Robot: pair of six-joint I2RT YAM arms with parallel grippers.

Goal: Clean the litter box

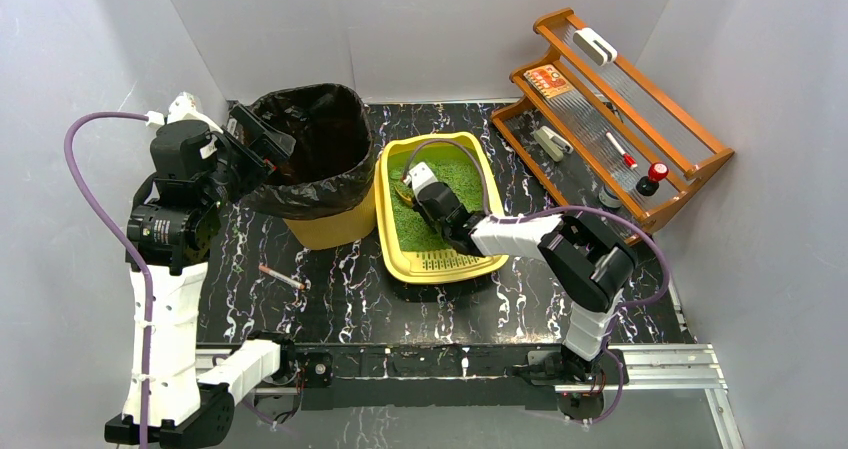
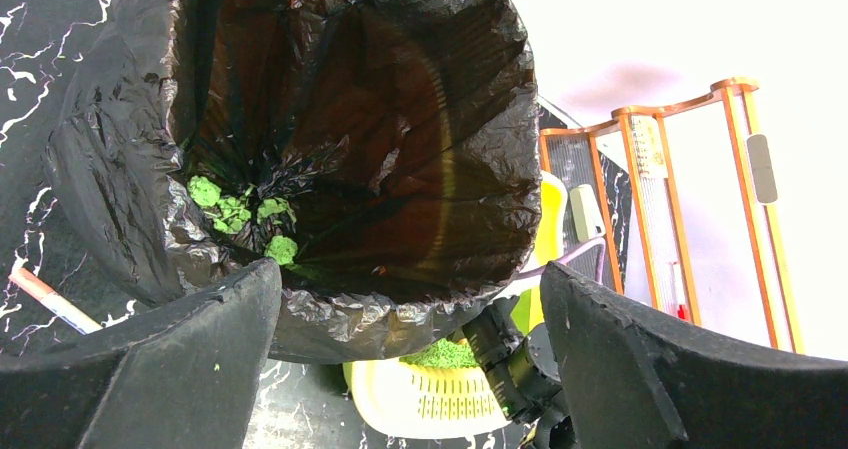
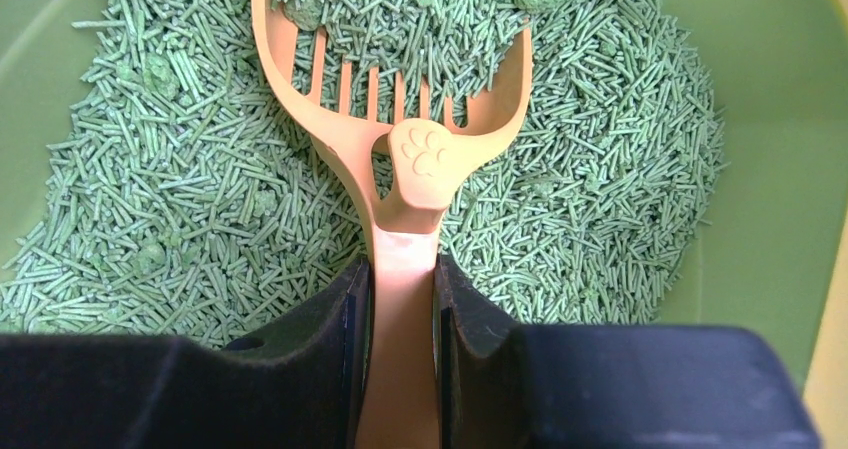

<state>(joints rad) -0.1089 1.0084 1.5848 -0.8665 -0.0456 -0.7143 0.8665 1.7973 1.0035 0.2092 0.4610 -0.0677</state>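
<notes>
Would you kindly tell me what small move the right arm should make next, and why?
Probably lift the scoop slightly, keeping it level: the right pincer is shut on its handle, and its slotted blade lies in the litter loaded with pellets and clumps, so loose pellets should sift back into the litter box.

The litter box (image 1: pixel 432 268) is smooth, glossy plastic.
</notes>
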